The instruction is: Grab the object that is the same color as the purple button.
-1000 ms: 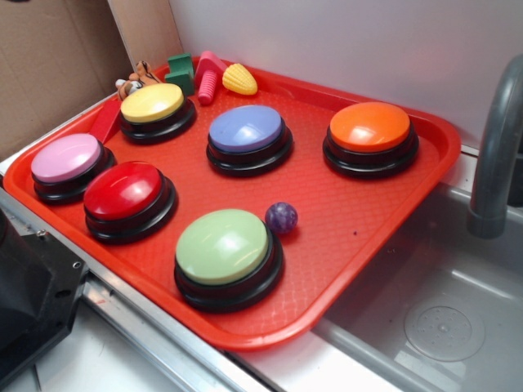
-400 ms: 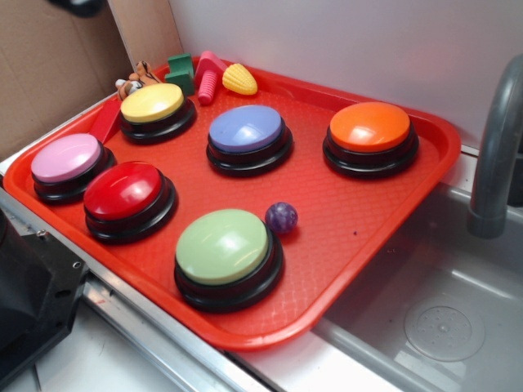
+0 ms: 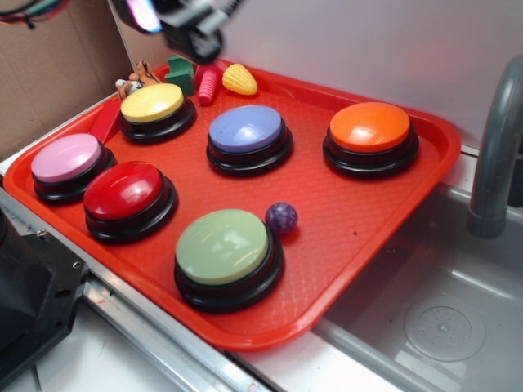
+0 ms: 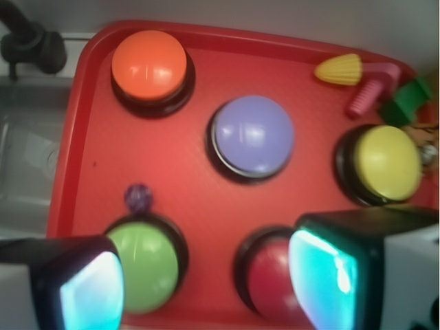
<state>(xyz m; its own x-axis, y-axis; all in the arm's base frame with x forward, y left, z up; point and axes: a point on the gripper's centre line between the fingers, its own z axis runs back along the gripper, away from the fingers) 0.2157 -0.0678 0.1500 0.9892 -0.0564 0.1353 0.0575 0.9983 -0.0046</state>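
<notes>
A small glossy purple ball point(image 3: 281, 217) lies on the red tray point(image 3: 359, 212), just right of the green button point(image 3: 222, 246). In the wrist view the ball point(image 4: 139, 198) sits above the green button point(image 4: 144, 264). The periwinkle purple button point(image 3: 246, 129) stands mid-tray and shows in the wrist view too point(image 4: 251, 135). My gripper point(image 3: 189, 26) hangs high over the tray's far left corner, blurred. In the wrist view my gripper point(image 4: 206, 278) is open and empty, its pads wide apart over the green and red buttons.
Yellow point(image 3: 153, 104), pink point(image 3: 65, 158), red point(image 3: 124, 190) and orange point(image 3: 369, 126) buttons stand on the tray. A yellow corn toy point(image 3: 239, 79), pink bolt point(image 3: 207, 84) and green block point(image 3: 181, 71) lie at the back. A grey sink point(image 3: 441, 302) and faucet point(image 3: 496, 155) are at right.
My gripper has come into the exterior view at the top left, above the tray's far corner. Nothing on the tray has moved.
</notes>
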